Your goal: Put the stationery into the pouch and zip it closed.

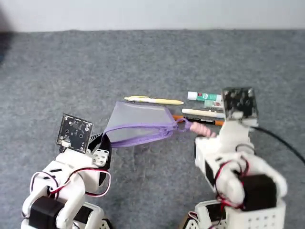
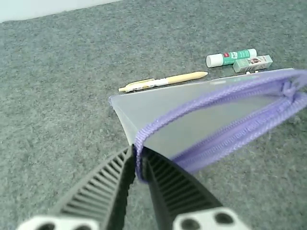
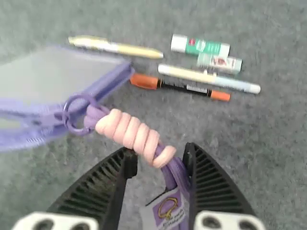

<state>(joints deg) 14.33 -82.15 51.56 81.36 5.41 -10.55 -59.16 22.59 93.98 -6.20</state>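
Pouch (image 1: 138, 121), one, sits on the grey desk (image 1: 71, 67), its purple zip open. The left gripper (image 2: 138, 167) pinches its corner tape; the right gripper (image 3: 156, 160) is narrow around the pink pull cord (image 3: 129, 132). Five items lie beside it: yellow pen (image 1: 153, 100), white pen (image 1: 202, 112), orange marker (image 3: 180, 86), glue stick (image 1: 202, 96), small box (image 3: 219, 63).

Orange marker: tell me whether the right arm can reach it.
Likely not yet: the orange marker lies uncovered just beyond the right gripper, but the zipper pull sits in that gripper.
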